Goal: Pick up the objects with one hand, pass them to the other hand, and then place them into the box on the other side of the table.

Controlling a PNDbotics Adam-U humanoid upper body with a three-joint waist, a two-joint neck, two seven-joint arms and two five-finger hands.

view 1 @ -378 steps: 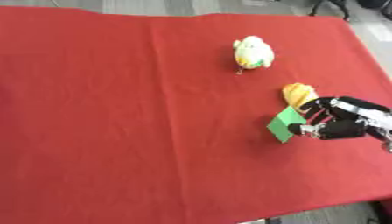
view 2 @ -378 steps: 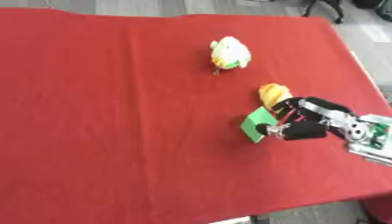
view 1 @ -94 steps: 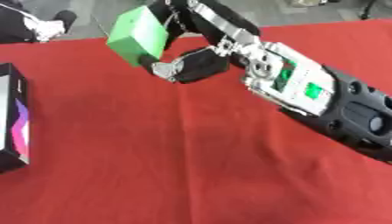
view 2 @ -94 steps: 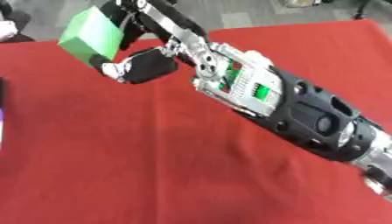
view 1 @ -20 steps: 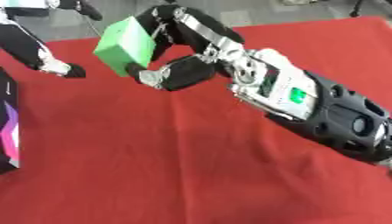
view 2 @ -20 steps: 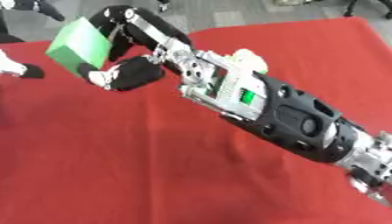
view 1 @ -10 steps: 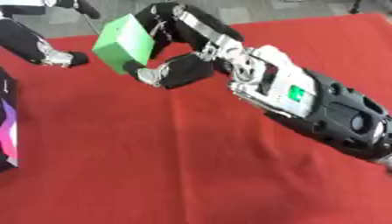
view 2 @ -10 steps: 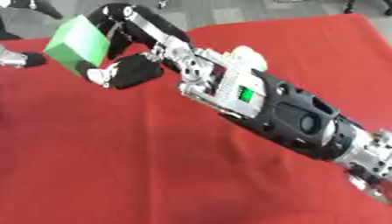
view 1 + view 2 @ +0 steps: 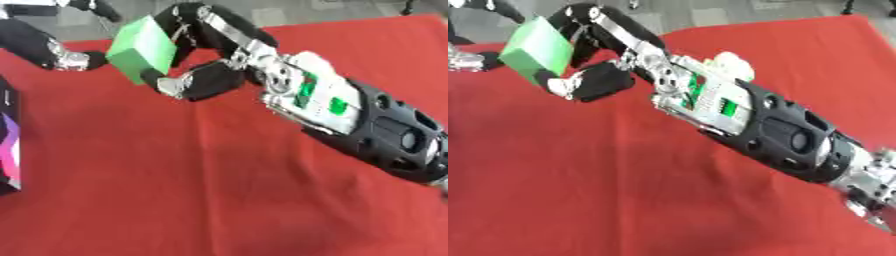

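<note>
My right hand [image 9: 206, 80] reaches across the red cloth to the upper left, shut on a green block [image 9: 143, 48]. The block is pinched between the fingers above and the thumb below, and held in the air. My left hand [image 9: 54, 51] comes in from the upper left corner. Its fingers are spread, with one part just left of the block and the others above it at the top edge. I cannot tell whether it touches the block. A black box [image 9: 9, 145] with a purple and pink side lies at the left edge of the table.
The red cloth [image 9: 175, 200] covers the table. My right forearm [image 9: 772, 130] crosses it diagonally from the lower right. A white and yellow object [image 9: 732, 62] peeks out behind the forearm. Grey floor lies beyond the far edge.
The left hand has come closer to the green block from the upper left. The right hand keeps hold of the block, having lifted it and carried it far to the left.
</note>
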